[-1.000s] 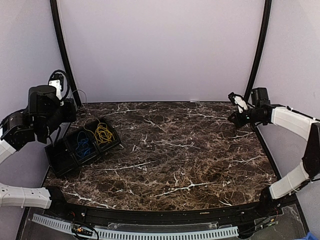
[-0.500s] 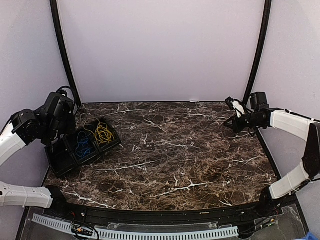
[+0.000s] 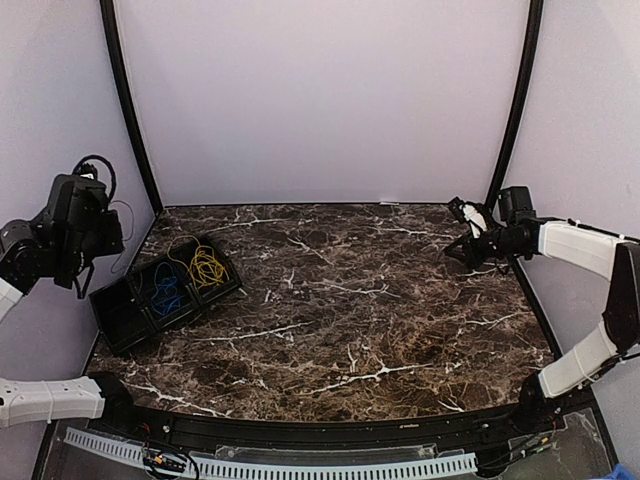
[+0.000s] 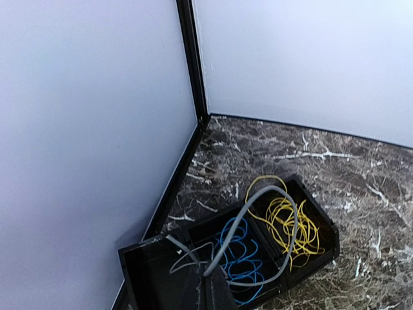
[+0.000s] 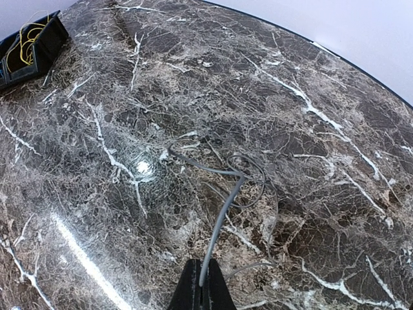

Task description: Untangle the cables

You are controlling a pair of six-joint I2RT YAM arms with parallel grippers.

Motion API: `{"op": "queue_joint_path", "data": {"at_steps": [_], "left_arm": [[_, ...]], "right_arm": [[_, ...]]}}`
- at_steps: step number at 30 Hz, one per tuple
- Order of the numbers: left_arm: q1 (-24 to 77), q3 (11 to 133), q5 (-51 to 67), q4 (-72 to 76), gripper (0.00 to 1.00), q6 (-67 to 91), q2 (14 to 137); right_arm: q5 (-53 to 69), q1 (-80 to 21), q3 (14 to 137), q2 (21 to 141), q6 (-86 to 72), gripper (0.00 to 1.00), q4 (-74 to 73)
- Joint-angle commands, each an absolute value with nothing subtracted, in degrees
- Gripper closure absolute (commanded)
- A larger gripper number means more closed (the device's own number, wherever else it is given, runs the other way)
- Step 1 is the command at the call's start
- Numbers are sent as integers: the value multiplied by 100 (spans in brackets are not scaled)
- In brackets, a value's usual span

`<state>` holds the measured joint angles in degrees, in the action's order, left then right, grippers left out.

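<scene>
A black three-part tray (image 3: 120,322) sits at the table's left. Yellow cables (image 3: 207,267) fill its right compartment and blue cables (image 3: 165,293) its middle one; both also show in the left wrist view as yellow cables (image 4: 293,226) and blue cables (image 4: 242,258). My left gripper (image 4: 216,276) hangs above and left of the tray (image 4: 151,258), shut on a thin grey cable (image 4: 258,197) that loops in front of it. At the far right, my right gripper (image 5: 201,287) hovers low over the marble, shut on a grey cable (image 5: 222,219) whose loops hang out ahead of it.
The tray's left compartment (image 4: 155,278) holds nothing. Black frame posts (image 3: 125,110) stand at both back corners against pale walls. The left arm (image 3: 70,225) is close to the left wall. The right arm (image 3: 570,240) reaches in from the right edge.
The left arm has swung down over the tray and then pulled back left toward the wall, carrying the grey cable. The right gripper has crept slightly left.
</scene>
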<state>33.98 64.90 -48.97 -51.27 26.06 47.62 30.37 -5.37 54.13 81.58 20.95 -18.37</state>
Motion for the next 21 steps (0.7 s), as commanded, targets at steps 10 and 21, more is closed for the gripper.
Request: {"op": "queue_joint_path", "data": {"at_steps": [10,21], "left_arm": [[3366,7178,-5713,-5598,100,2306,4640],[3309,6524,-5593,-5976,100,2927,4513]], "right_arm": [[3238,-545,5414,8294,2190,100,-1740],[3312,-543,5425,8355,2205,100,-1782]]}}
